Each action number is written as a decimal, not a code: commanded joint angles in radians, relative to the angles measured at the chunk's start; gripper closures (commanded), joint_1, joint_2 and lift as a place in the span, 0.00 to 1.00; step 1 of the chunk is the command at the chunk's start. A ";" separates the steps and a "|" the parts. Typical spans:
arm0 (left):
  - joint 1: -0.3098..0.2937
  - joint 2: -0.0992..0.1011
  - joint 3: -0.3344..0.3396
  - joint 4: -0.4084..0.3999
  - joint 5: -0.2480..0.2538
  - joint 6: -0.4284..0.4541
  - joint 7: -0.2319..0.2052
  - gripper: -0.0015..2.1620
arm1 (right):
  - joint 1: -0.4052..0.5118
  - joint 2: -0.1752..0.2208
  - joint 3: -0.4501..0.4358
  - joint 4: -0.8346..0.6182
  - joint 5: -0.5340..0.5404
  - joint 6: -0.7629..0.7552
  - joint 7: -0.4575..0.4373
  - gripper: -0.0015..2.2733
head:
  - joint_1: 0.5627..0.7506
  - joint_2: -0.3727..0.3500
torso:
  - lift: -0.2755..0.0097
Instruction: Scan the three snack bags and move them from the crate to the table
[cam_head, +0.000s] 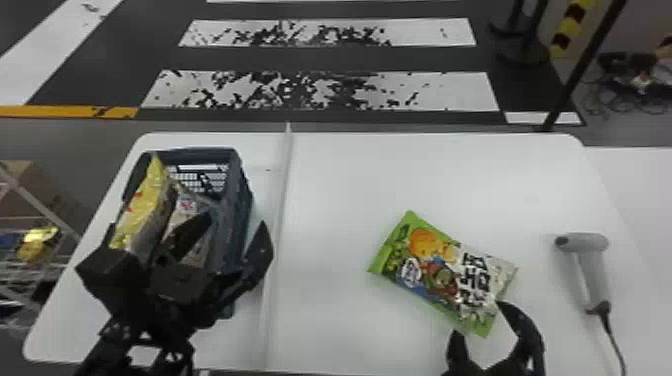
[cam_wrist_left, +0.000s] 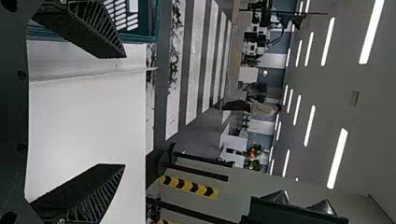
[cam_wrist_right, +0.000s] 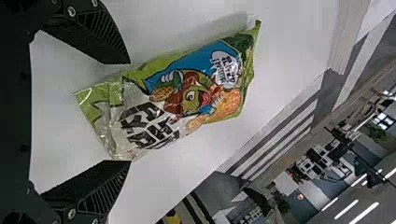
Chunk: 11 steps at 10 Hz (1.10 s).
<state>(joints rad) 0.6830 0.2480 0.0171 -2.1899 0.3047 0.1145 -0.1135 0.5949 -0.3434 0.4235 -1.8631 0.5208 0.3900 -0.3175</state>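
Note:
A green snack bag (cam_head: 440, 275) lies flat on the table in the head view. My right gripper (cam_head: 482, 320) is open at its near end; in the right wrist view the right gripper (cam_wrist_right: 130, 112) has its fingers spread on either side of the bag's end (cam_wrist_right: 107, 116), not closed on it. The crate (cam_head: 235, 200) at the left holds a yellow snack bag (cam_head: 142, 205) and another bag (cam_head: 187, 205) beside it. My left gripper (cam_head: 230, 225) stands open over the crate's near right side. In the left wrist view the left gripper (cam_wrist_left: 125, 111) has nothing between its fingers.
A grey handheld scanner (cam_head: 590, 265) with a cable lies on the table (cam_head: 350, 175) to the right of the green bag. A raised white strip (cam_head: 280, 215) runs across the tabletop just right of the crate. Dark poles stand behind the table's far right corner.

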 joint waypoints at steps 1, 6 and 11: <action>0.000 0.001 0.000 0.002 0.002 -0.002 -0.002 0.01 | -0.009 -0.020 0.024 0.004 0.019 0.030 0.000 0.06 | 0.70 0.57 | 0.75; 0.004 0.005 -0.009 -0.007 0.007 -0.002 -0.017 0.01 | -0.099 -0.031 0.086 0.087 0.056 0.088 -0.026 0.14 | 0.70 0.55 | 0.75; 0.004 0.008 -0.008 0.001 0.007 0.001 -0.020 0.01 | -0.152 -0.063 0.138 0.082 0.065 0.165 -0.021 0.99 | 0.70 0.52 | 0.75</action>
<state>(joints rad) 0.6891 0.2562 0.0104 -2.1896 0.3114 0.1159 -0.1335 0.4398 -0.4050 0.5631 -1.7754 0.5848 0.5649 -0.3388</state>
